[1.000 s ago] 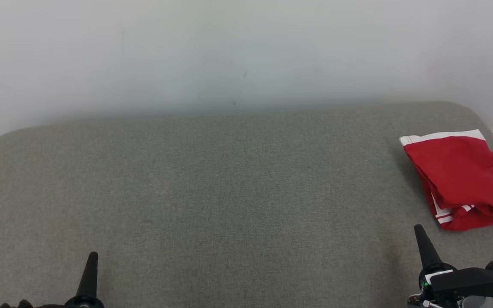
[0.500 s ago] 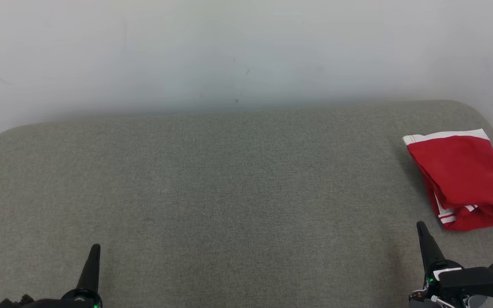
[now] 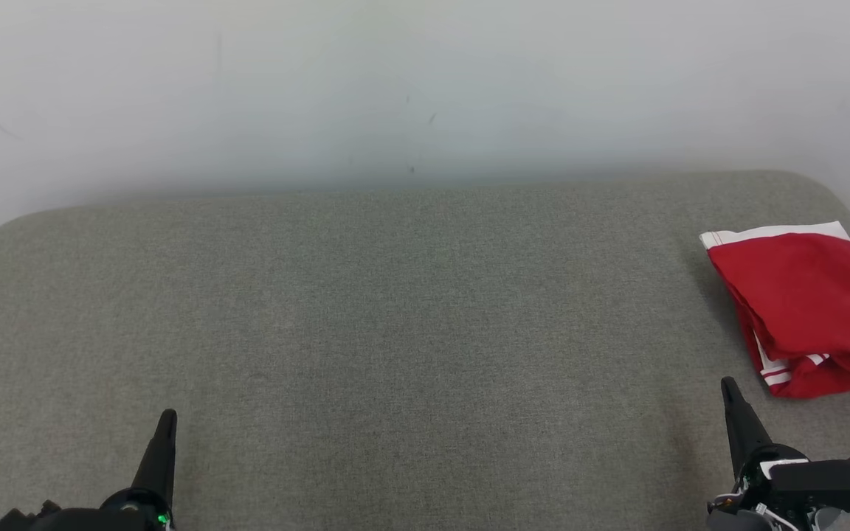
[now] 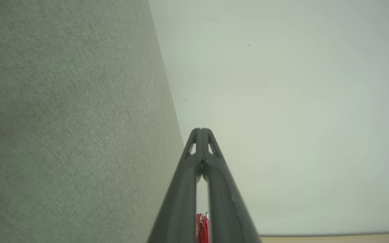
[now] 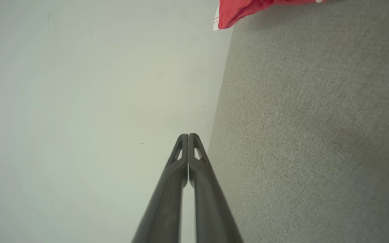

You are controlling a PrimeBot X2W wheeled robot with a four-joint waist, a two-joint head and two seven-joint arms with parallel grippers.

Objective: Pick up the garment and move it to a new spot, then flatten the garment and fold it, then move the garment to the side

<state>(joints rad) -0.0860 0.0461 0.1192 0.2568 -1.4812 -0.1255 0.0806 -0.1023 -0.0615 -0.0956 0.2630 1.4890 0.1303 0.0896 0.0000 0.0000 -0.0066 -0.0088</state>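
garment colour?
Red garment with a white band and white stripes at the hem; clearest in the head view.

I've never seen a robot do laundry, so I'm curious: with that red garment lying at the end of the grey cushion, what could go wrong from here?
1. The red garment lies at the rounded right end of the grey cushion; a small nudge might slide it off.
2. Its near edge looks bunched, with white stripes poking out, so the fold may loosen.
3. The right gripper, shut, points up just short of the garment's near corner and could snag it if it swings right.
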